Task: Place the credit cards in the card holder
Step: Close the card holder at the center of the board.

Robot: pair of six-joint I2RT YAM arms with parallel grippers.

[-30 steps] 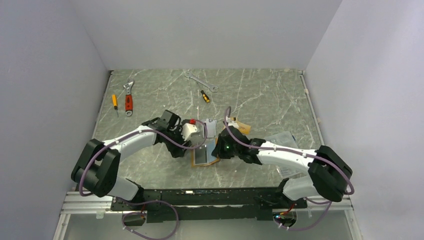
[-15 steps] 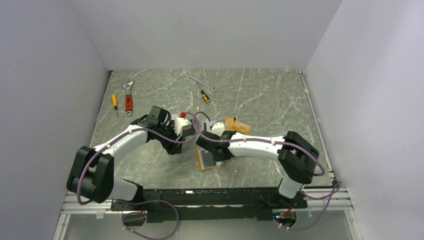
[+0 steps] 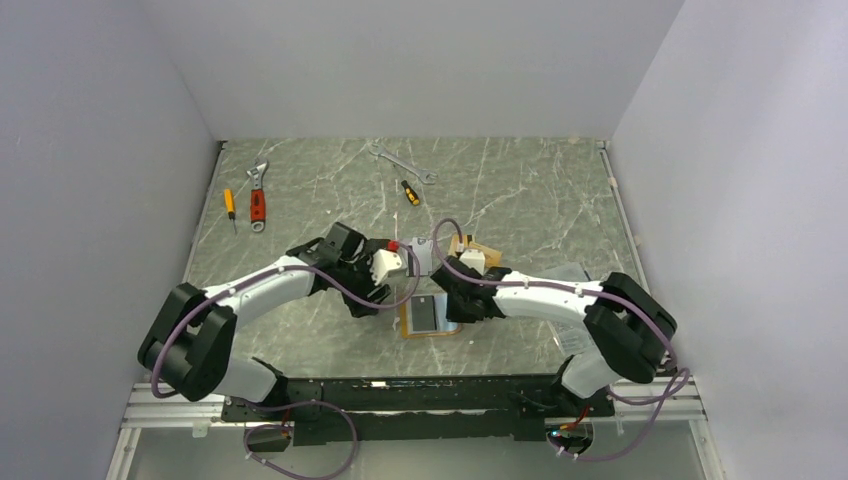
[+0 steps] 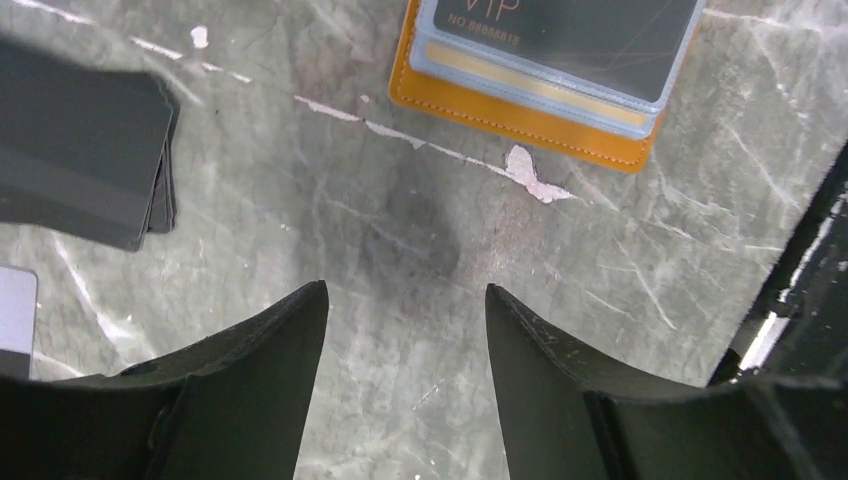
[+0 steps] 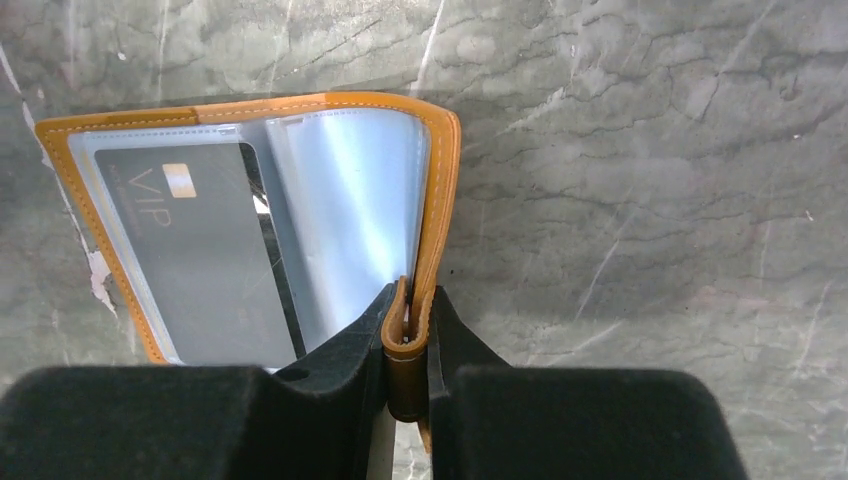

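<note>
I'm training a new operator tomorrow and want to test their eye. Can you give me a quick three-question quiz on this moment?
1. True or false: the left gripper holds a card.
2. The right gripper is shut on: A) a loose card B) the holder's orange edge C) nothing.
3. What word is printed on the card in the holder's clear pocket?
Key: 1 false, it is open and empty. 2 B. 3 VIP.
</note>
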